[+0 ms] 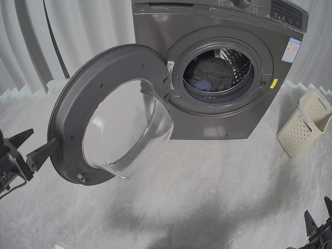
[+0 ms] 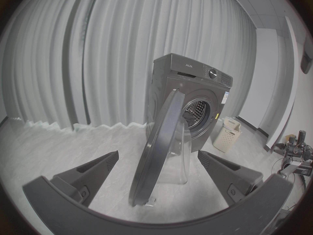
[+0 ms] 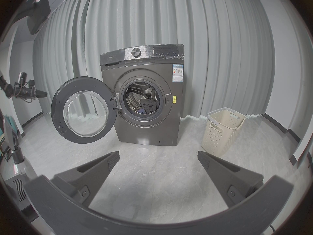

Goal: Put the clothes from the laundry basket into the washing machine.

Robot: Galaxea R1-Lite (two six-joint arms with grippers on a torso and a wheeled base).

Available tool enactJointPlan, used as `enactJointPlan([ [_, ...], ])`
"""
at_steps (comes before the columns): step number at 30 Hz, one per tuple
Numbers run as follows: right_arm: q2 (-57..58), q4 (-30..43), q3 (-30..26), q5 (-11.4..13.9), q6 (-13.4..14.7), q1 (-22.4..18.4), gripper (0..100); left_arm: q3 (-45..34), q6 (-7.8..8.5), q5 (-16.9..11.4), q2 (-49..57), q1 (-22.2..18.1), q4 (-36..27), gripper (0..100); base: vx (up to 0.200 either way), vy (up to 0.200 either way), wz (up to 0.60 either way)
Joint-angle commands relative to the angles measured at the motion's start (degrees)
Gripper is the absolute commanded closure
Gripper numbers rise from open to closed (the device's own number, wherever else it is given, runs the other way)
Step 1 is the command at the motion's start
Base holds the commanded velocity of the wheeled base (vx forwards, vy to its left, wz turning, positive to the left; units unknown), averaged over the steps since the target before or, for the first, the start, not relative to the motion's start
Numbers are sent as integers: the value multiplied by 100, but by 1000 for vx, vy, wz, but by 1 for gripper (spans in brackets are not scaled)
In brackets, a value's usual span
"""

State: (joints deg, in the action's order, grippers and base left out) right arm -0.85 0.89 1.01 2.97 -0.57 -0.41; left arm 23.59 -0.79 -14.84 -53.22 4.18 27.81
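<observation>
Washer loaded, door hanging open

One washing machine [image 1: 221, 21] is holding the clothes [image 1: 211, 74] in its drum [image 1: 242, 66], one dark heap plus a blue bit. One door [image 1: 86, 87] is hanging open at its 8 o'clock for access. One laundry basket [image 1: 300, 134] is sitting at its 4 o'clock. Two grippers, both gaping: left gripper [image 1: 44, 136] beside the door's rim, probably for shutting it, right gripper [image 1: 316, 205] idling at 5 o'clock.

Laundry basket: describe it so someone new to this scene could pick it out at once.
Find the grey front-loading washing machine against the pleated curtain. On the side away from its swung-open door, on the robot's right, stands the laundry basket. It is the only pale, perforated plastic bin with handle slots.
</observation>
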Motion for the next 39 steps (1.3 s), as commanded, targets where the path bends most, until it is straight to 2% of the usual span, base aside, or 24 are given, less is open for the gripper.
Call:
enactJointPlan([
  [1,77,-10,-57,1,-4,-2,0,647,-17,-195,-1612,628,559,0,0,0,0],
  [4,77,-1,-57,1,-4,-2,0,638,-44,-213,-1612,1032,621,0,0,0,0],
  [6,77,-1,-66,1,-4,-2,0,612,-149,-239,-1551,1375,638,0,0,0,0],
  [7,77,-1,-66,1,-4,-2,0,612,-149,-239,-1551,1375,638,0,0,0,0],
  [8,77,-10,-57,1,-4,-2,0,577,-351,-257,-1348,1867,629,0,0,0,0],
  [12,77,-1,-57,1,-4,-2,0,515,-896,-265,-795,2843,603,0,0,0,0],
  [13,77,-1,-57,1,-4,-2,0,498,-967,-274,-681,2939,577,0,0,0,0],
  [19,77,-1,-57,1,-4,-2,0,190,-975,-186,-575,2887,568,0,0,0,0],
  [23,77,-1,-57,1,-4,-2,0,181,-975,-72,-557,2649,577,0,0,0,0],
  [24,77,-10,-57,1,-4,6,0,225,-932,60,-584,2430,577,0,0,0,0],
  [25,77,-10,-57,1,-4,6,0,225,-932,60,-584,2430,577,0,0,0,0],
  [26,77,-1,-57,1,-4,-2,0,339,-800,236,-681,2139,559,0,0,0,0],
  [29,77,-1,-57,1,-4,-2,0,410,-650,315,-1015,1876,577,0,0,0,0],
  [31,77,-1,-57,1,-4,-2,0,427,-545,332,-1261,1920,594,0,0,0,0],
  [32,77,-1,-57,1,-4,-2,0,427,-545,332,-1261,1920,594,0,0,0,0],
  [33,77,-1,-57,1,-13,-2,0,480,-387,359,-1568,1981,621,0,0,0,0],
  [35,77,-1,-57,1,-13,-2,0,621,-290,499,-1973,2183,656,0,0,0,0],
  [37,77,-1,-57,1,-13,6,0,735,-290,631,-2201,2324,682,0,0,0,0],
  [38,77,-1,-57,1,-13,-2,0,928,-316,824,-2561,2491,849,0,0,0,0],
  [39,77,-1,-57,1,-4,-2,0,1034,-325,904,-2781,2570,990,0,0,0,0],
])
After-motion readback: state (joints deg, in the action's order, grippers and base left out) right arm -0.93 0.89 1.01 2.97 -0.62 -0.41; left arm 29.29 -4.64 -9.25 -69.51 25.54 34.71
